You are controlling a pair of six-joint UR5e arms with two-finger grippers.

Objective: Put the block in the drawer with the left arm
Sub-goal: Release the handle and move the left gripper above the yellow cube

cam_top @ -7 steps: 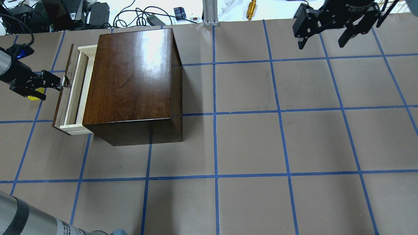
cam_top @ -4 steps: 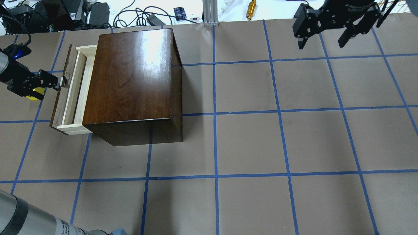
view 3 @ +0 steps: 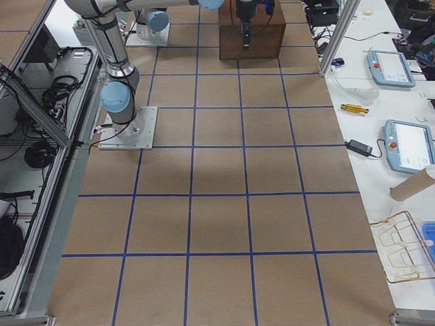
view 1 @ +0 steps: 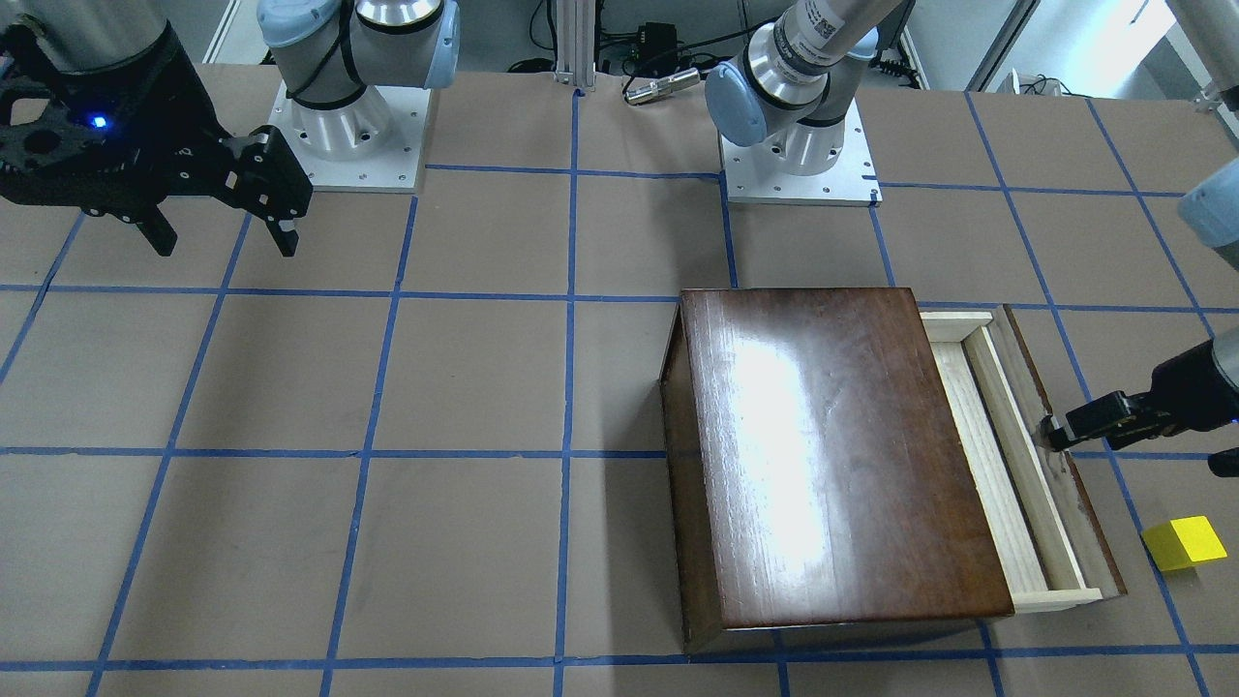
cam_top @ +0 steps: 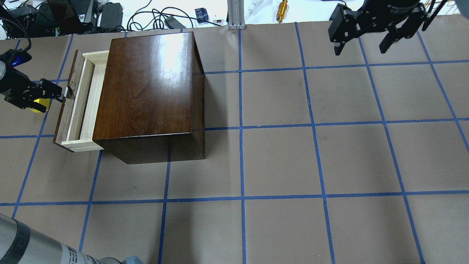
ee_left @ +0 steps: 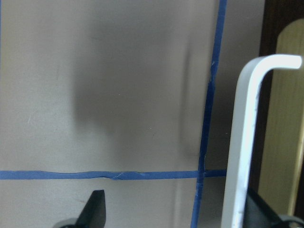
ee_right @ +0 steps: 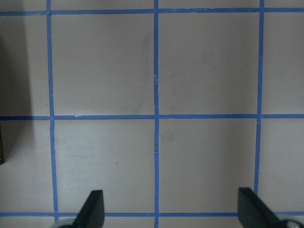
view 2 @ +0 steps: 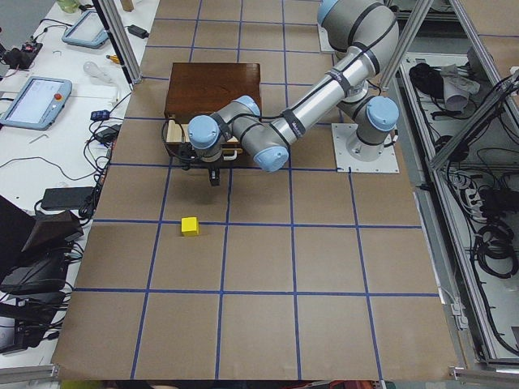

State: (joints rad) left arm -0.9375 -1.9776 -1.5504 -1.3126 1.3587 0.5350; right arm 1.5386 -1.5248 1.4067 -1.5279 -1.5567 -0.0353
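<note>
At the drawer front, left hand (ee_left: 175, 199): fingers spread wide, gripping nothing. The metal pull (ee_left: 242, 142) stands between them, hard against one finger (wrist view; whether that finger actually touches it cannot be confirmed). Hand held low and pointing nearly straight down, tips toward the counter beside the drawer's dark front.

Drawer (view 1: 997, 455): partly out of the cabinet (view 1: 832, 455), pale wood floor and side rails exposed.

Block (view 1: 1183, 542): on the counter (view 1: 290, 542), outside the drawer, near its dark front but clear of it. It sits below the left hand and apart from both fingers. From overhead it is partly hidden by that hand.

Cabinet: upright, glossy top catching the light.

Right hand (view 1: 225, 247): raised above the counter at the far end, well apart from cabinet and block. Fingers wide, nothing between them; its wrist view shows only taped squares.
</note>
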